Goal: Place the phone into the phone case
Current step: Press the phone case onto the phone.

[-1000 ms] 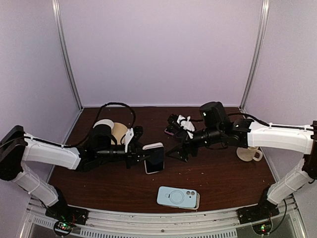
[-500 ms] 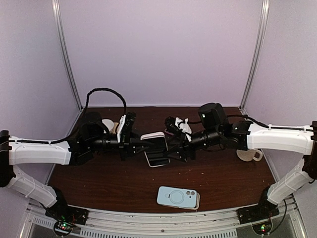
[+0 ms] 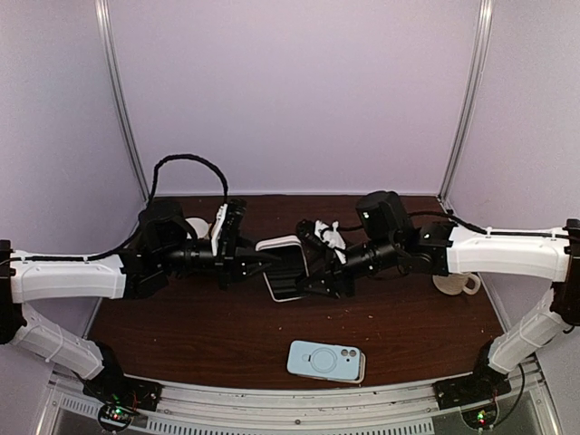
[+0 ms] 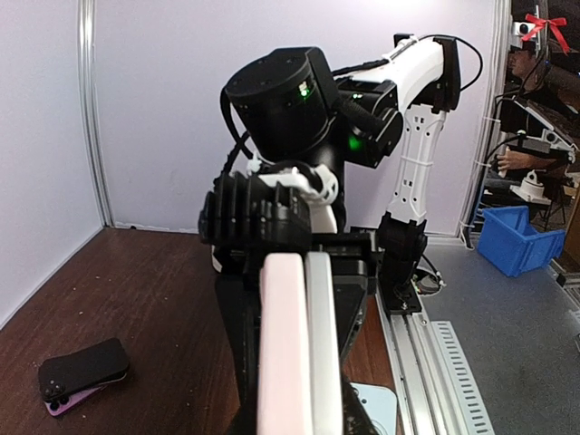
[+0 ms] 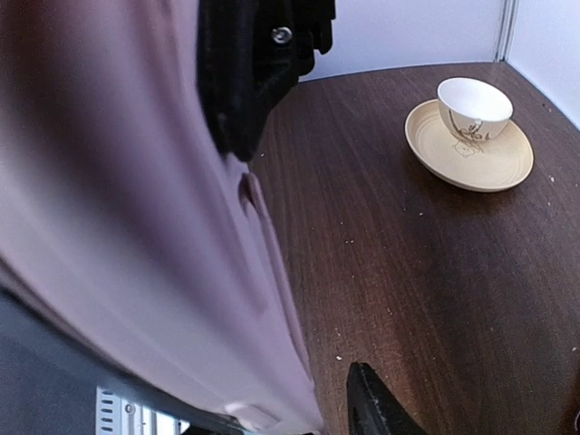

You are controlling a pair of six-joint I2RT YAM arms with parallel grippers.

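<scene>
Up over the middle of the dark wooden table (image 3: 227, 335), the pale pink slab phone with a dark screen (image 3: 286, 268) hangs in the air between both arms. Left gripper (image 3: 263, 260) is clenched on its left edge. Right gripper (image 3: 312, 275) is right up against the other edge, not biting yet. Light blue rubbery phone case (image 3: 326, 361) lies flat by the front edge, well apart.

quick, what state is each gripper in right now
left gripper: shut on the phone
right gripper: at the phone's other edge; partly open, not gripping yet
</scene>
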